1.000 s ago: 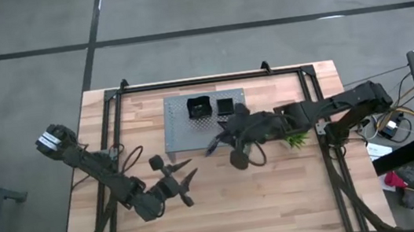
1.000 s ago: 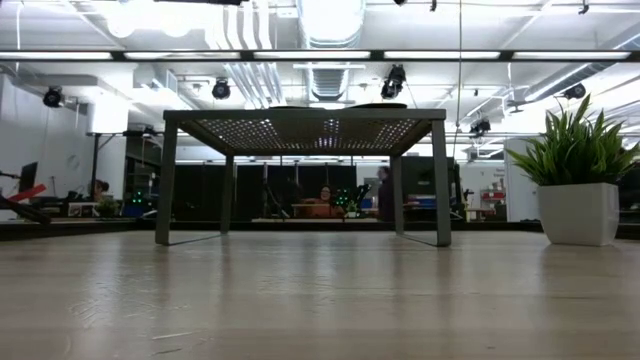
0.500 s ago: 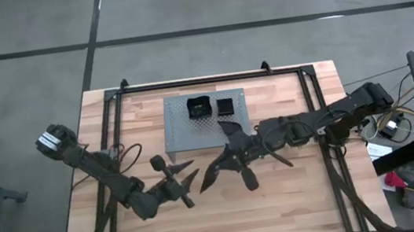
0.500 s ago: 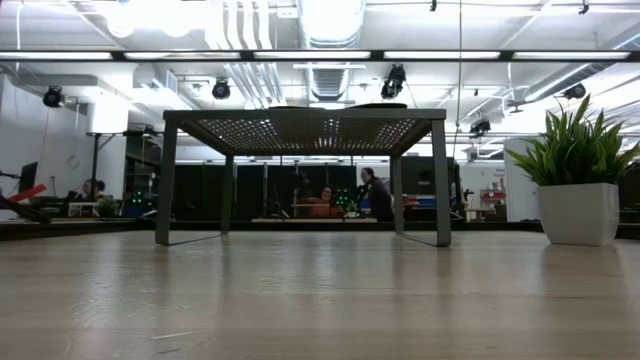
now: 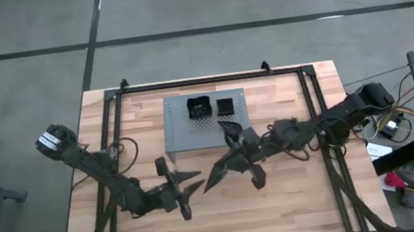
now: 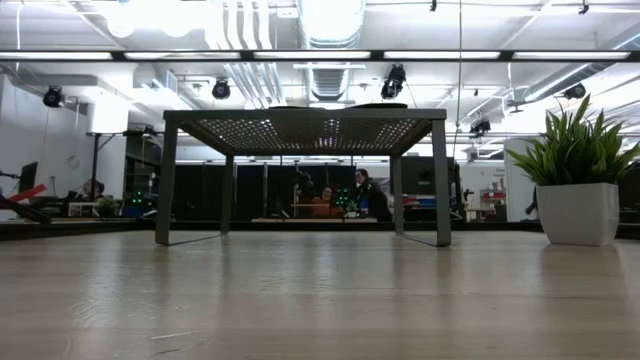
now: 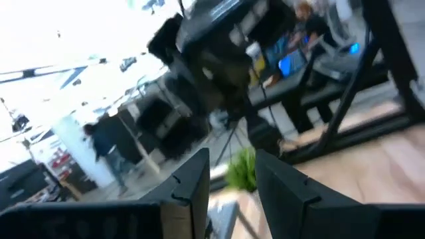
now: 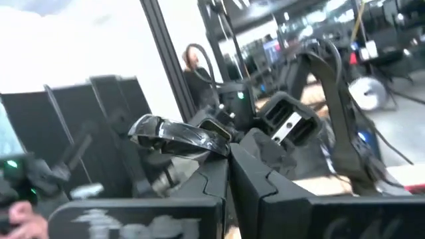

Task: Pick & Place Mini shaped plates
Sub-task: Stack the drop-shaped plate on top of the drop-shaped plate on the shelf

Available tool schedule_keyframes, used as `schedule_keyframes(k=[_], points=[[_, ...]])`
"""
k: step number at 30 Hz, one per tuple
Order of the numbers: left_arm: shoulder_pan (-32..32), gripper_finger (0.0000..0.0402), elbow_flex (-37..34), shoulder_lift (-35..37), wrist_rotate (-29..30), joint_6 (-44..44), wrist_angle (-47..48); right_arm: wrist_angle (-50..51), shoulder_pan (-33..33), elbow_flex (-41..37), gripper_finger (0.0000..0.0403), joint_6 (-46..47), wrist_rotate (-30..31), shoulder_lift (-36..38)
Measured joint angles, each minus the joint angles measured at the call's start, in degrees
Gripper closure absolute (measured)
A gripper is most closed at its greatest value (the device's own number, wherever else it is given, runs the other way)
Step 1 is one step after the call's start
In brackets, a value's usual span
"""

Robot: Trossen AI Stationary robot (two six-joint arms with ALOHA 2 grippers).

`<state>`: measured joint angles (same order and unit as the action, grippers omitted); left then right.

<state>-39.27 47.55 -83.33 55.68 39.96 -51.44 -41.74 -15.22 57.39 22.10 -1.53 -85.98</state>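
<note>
Both grippers meet near the middle of the light wooden counter (image 5: 295, 192), in front of the grey perforated metal rack (image 5: 179, 129). Reaching in from the right, the right gripper (image 5: 216, 176) has its two dark fingers pressed together, and its wrist view shows a glossy black leaf-shaped mini plate (image 8: 178, 135) clamped at their tips. Just beside it, tip to tip, the left gripper (image 5: 193, 183) points toward it from the left side; its wrist view shows the fingers (image 7: 192, 189) with a narrow gap between them, nothing visibly held. Two small square black plates (image 5: 199, 106) with raised rims sit on top of the rack, side by side. In the low view, a green spiky plant in a white pot (image 6: 579, 190) stands to the rack's right, with people far off in the room behind.
</note>
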Motion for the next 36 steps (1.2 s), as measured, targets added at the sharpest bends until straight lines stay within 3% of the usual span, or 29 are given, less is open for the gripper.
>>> schedule_keyframes(k=[5, 16, 36], points=[[0.91, 0.0282, 0.38, 0.00, -0.20, 1.80, -5.72, -6.99, 0.11, -3.61, 0.0394, 1.88, 0.20, -0.08], [3.87, 0.0282, 3.31, 0.00, -7.55, 2.36, -6.55, -7.56, -0.03, -3.23, 0.0394, 0.93, 4.59, -0.41], [5.73, 0.0290, 5.18, 0.00, -10.23, 1.94, -6.60, -7.91, 0.13, -3.53, 0.0394, -0.84, 7.75, -0.45]])
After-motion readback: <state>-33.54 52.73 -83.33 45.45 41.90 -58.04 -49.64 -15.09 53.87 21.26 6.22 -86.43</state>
